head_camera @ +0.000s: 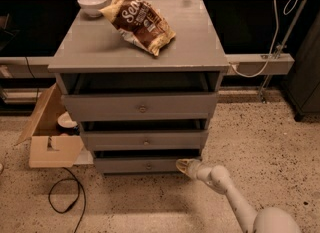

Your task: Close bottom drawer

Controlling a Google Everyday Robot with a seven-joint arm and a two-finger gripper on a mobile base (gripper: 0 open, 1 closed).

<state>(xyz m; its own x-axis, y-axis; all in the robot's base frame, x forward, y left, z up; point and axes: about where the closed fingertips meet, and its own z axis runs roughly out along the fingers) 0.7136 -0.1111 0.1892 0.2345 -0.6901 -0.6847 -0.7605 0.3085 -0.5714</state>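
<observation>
The bottom drawer (148,165) is the lowest of three in the grey cabinet (140,52). It has a low plain front with a tiny centre knob and stands slightly pulled out. My gripper (183,166) is at the right end of that front panel, with its yellowish tip touching or nearly touching it. The white arm runs from it down to the lower right.
A brown snack bag (140,23) and a white bowl (92,3) lie on the cabinet top. An open cardboard box (50,134) stands left of the cabinet, with a black cable (65,197) on the speckled floor. A rail with a white cord (260,64) is at the right.
</observation>
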